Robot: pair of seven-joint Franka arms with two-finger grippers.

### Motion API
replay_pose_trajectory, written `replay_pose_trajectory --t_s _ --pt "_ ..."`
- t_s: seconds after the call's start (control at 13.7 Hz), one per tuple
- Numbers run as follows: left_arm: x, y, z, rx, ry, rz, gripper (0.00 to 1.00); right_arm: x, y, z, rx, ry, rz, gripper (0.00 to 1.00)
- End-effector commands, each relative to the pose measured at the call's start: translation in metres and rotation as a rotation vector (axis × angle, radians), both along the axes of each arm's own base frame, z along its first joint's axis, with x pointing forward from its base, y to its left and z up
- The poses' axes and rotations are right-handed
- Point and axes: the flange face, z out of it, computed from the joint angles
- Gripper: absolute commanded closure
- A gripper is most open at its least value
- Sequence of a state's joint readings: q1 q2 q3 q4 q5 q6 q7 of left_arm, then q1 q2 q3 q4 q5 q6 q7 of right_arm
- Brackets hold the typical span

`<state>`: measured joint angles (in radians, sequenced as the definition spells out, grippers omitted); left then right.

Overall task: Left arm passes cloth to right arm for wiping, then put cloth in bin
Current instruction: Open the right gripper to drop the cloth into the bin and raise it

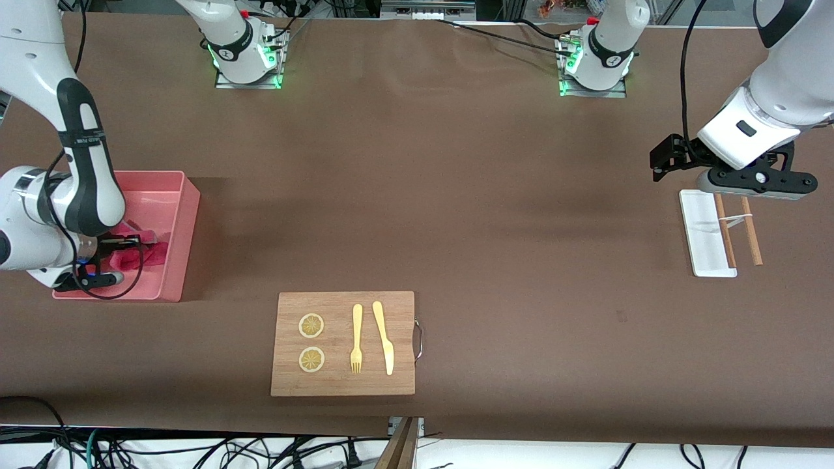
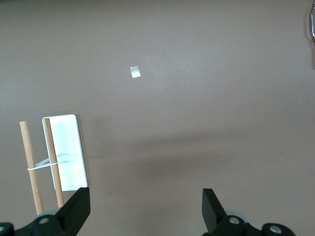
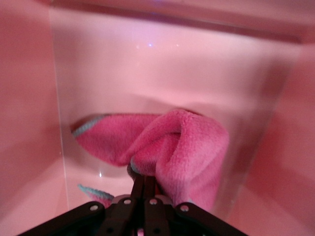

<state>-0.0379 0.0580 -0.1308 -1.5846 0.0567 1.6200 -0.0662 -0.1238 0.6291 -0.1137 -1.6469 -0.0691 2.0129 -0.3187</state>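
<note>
The pink bin stands at the right arm's end of the table. My right gripper is down inside it, shut on the pink-red cloth. In the right wrist view the closed fingers pinch a fold of the cloth, which bunches against the bin's floor and wall. My left gripper is open and empty, held above the table beside the white tray at the left arm's end. Its two fingertips stand wide apart in the left wrist view.
A white tray with two wooden sticks lies under the left wrist; it also shows in the left wrist view. A wooden cutting board with fork, knife and two lemon slices lies near the front camera.
</note>
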Motion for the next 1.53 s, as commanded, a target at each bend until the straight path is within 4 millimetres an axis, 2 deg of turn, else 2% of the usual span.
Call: replay_pose_trajectory --t_s 0.0,0.07,0.22,0.51,0.66,0.73,0.87,0.95,1.09,1.31,1.46 --pt "0.004 -0.001 0.006 -0.017 -0.004 -0.019 0.00 0.003 0.003 0.017 0.016 -0.042 -0.005 0.00" --pt "0.004 -0.001 0.006 -0.017 -0.004 -0.020 0.00 0.005 0.004 0.035 0.019 -0.069 -0.004 0.00" --pt "0.004 -0.001 0.006 -0.017 -0.004 -0.020 0.00 0.004 0.010 0.085 0.036 -0.108 -0.008 0.00" --pt "0.004 0.000 0.006 -0.017 -0.004 -0.019 0.00 -0.014 0.032 0.182 0.063 -0.113 -0.063 0.00" --pt "0.004 0.000 0.006 -0.017 -0.004 -0.019 0.00 -0.031 0.061 0.236 0.053 -0.118 -0.142 0.00" --pt "0.004 0.000 0.006 -0.017 -0.004 -0.019 0.00 -0.038 0.077 0.255 0.054 -0.119 -0.138 0.00" --pt "0.004 0.000 0.006 -0.017 -0.004 -0.019 0.00 -0.041 0.097 0.300 0.042 -0.121 -0.110 0.00" --pt "0.004 0.000 0.006 -0.017 -0.004 -0.019 0.00 -0.045 0.098 0.317 0.036 -0.100 -0.115 0.00" --pt "0.004 0.000 0.006 -0.017 -0.004 -0.020 0.00 -0.057 0.103 0.338 0.034 -0.086 -0.112 0.00" --pt "0.005 0.003 0.006 -0.019 -0.003 -0.016 0.00 -0.077 0.100 0.378 0.031 -0.161 -0.118 0.00" --pt "0.005 0.002 0.006 -0.019 -0.005 -0.017 0.00 -0.087 0.103 0.397 0.037 -0.195 -0.113 0.00"
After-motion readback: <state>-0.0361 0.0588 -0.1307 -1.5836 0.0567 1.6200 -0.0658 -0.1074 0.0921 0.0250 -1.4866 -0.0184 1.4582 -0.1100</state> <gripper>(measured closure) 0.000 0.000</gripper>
